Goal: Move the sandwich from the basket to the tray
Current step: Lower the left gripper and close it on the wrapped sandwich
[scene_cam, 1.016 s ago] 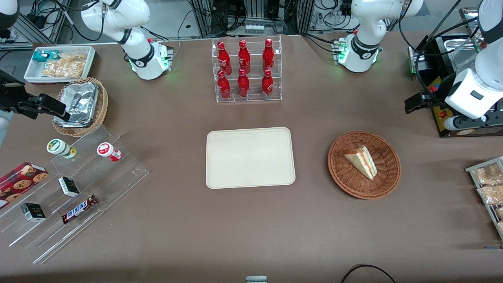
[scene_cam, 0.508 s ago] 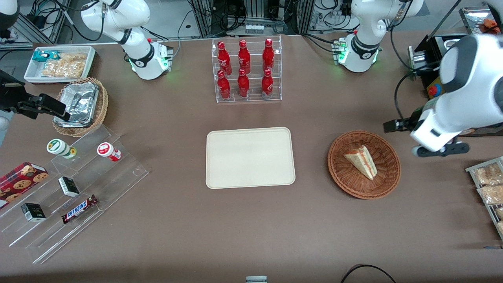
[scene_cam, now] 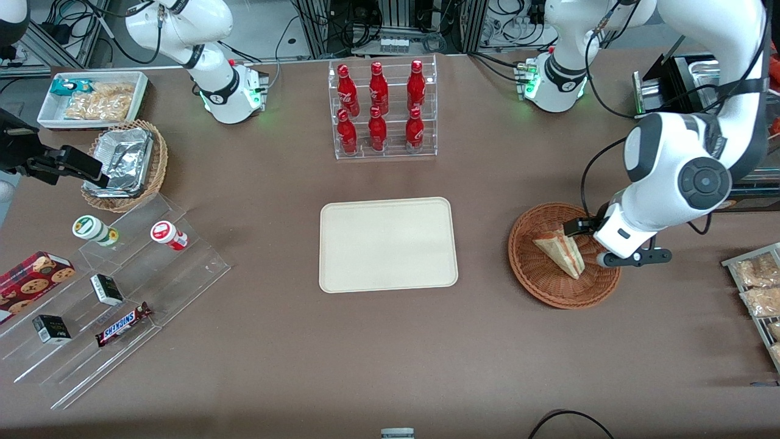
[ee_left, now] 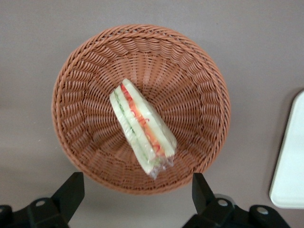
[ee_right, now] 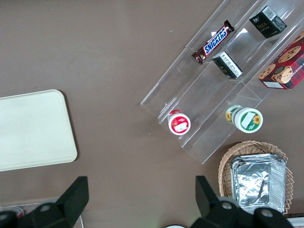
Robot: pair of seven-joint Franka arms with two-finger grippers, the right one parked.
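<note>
Since the earlier frames the left arm has been swinging in from the working arm's end of the table, and its gripper is now hanging above the basket, over the part of the rim nearest that end. The jaws are standing wide apart, holding nothing; in the left wrist view the two black fingers are framing the basket from above without touching it. The sandwich is lying in the basket, a pale wedge resting on its side with the red-orange and green filling facing up, one end reaching the middle of the weave and the other end nearing the rim. The tray is sitting flat at the middle of the table, well apart from the basket, with nothing on it. A clear rack of red bottles is standing farther from the front camera than the tray.
</note>
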